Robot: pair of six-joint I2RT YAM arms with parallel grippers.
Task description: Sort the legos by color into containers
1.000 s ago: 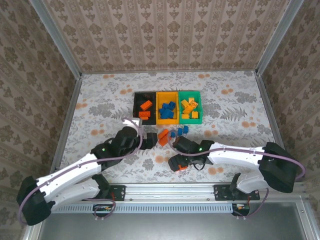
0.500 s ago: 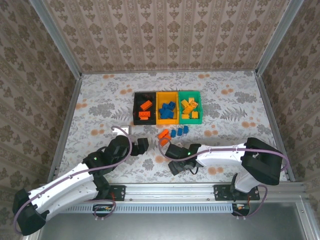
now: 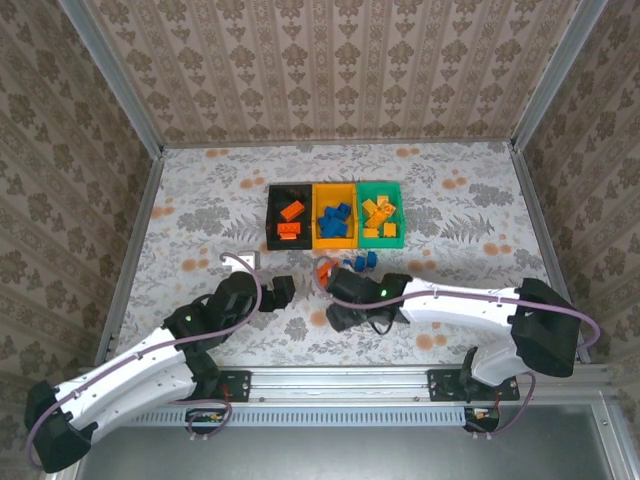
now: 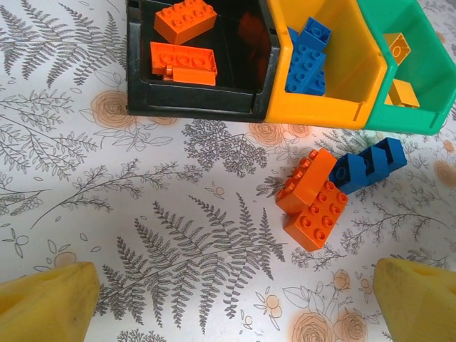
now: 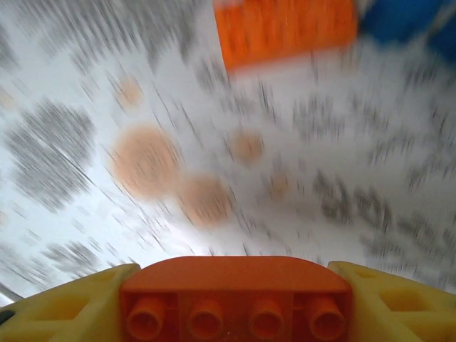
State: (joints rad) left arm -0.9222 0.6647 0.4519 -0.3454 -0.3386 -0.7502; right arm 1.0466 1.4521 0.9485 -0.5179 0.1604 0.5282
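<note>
The containers stand in a row at mid-table: a black bin (image 3: 271, 215) with red-orange legos, a yellow-orange bin (image 3: 335, 186) with blue ones, and a green bin (image 3: 380, 186) with yellow-orange ones. Loose red-orange legos (image 4: 313, 203) and three blue ones (image 4: 367, 164) lie just in front of the bins. My left gripper (image 4: 235, 306) hovers open over bare table near them, its yellow fingers (image 4: 46, 303) far apart. My right gripper (image 5: 235, 306) is shut on a red-orange lego (image 5: 235, 296), studs facing the camera, a little short of the loose pile (image 5: 285, 28).
The table wears a floral, fern-print cloth (image 3: 200, 200). Metal rails and wallpapered walls close it in on the left, right and back. Both arms reach in from the near edge and lie close together in front of the bins.
My right gripper has closed on the red-orange lego and carried it left and forward toward the loose pile. My left arm drew back from the bins, then stayed still.
</note>
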